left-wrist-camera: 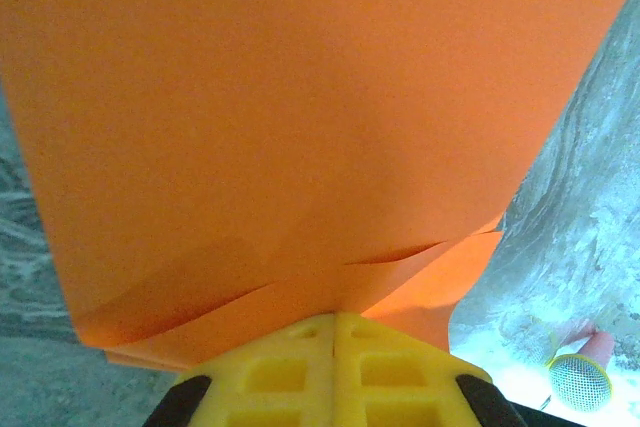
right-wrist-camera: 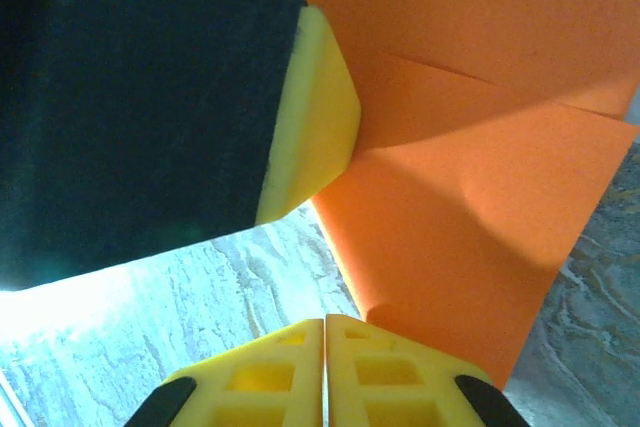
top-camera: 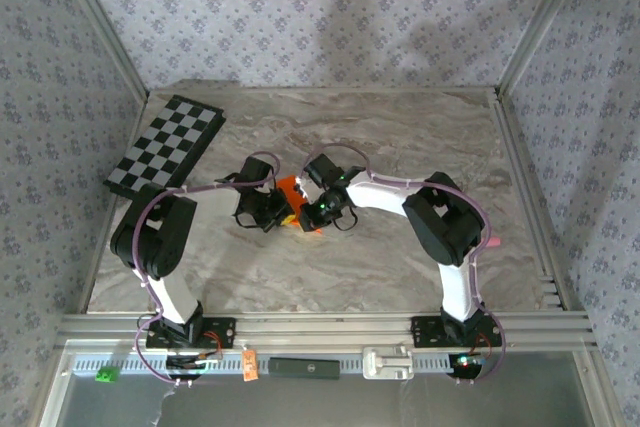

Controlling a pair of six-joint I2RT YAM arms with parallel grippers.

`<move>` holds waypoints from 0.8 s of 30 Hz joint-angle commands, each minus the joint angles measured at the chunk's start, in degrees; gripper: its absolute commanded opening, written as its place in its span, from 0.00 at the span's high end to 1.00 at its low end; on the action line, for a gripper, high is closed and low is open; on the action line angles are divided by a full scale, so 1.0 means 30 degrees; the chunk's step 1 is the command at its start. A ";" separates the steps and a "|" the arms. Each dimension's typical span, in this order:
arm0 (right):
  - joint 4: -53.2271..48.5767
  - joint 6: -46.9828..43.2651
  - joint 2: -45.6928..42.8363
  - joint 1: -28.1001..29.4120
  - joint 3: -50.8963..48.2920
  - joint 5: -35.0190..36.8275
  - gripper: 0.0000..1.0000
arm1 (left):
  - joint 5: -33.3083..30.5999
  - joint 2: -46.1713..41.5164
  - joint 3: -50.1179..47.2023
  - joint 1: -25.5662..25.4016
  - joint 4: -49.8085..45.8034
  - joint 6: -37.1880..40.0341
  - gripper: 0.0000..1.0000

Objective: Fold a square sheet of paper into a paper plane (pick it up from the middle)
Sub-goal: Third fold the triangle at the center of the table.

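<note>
The square sheet of paper (top-camera: 292,190) is bright orange and already creased. It lies near the middle of the table (top-camera: 410,142), between the two grippers. In the left wrist view the paper (left-wrist-camera: 300,117) stands up in front of the camera as a wide orange face, and some folded layers meet at the yellow fingertips.

The left gripper (top-camera: 268,211) has its fingers pressed together, and the lower edge of the paper runs in between them (left-wrist-camera: 333,332), so it is clamped on the sheet. The right gripper (top-camera: 320,213) also has its fingers (right-wrist-camera: 325,332) closed against each other. A corner of the paper (right-wrist-camera: 470,187) comes down just beside them, but we cannot tell if it is pinched there. One yellow finger of the left gripper (right-wrist-camera: 312,117) touches the sheet from the other side.

The table has a grey-brown surface with a marble pattern. A black-and-white checkerboard (top-camera: 165,147) lies at its far left corner, well apart from the paper. Walls (top-camera: 300,7) covered with pale flowered wallpaper close the table on three sides, with aluminium posts (top-camera: 95,17) in the corners. An aluminium rail (top-camera: 320,325) at the near edge carries both arm bases.
</note>
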 commanded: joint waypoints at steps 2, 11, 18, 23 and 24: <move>-0.0589 -0.0256 0.0474 -0.0130 0.0031 0.0358 0.90 | -0.1089 0.0943 -0.0631 -0.0058 -0.0958 0.0077 0.96; -0.0475 -0.0345 0.0647 -0.0207 -0.0005 0.0330 0.90 | -0.1042 0.0977 -0.0605 -0.0057 -0.1034 0.0180 0.96; -0.0385 -0.0434 0.0854 -0.0301 -0.0180 0.0126 0.90 | -0.0953 0.0890 -0.0300 -0.0036 -0.1179 0.0493 0.96; -0.0098 -0.0418 0.1165 -0.0503 -0.0358 -0.0531 0.90 | -0.0454 0.0482 0.0397 -0.0028 -0.1007 0.1176 0.93; -0.0066 -0.0404 0.1226 -0.0514 -0.0383 -0.0647 0.90 | -0.0384 0.0304 0.0628 -0.0028 -0.0998 0.1341 0.92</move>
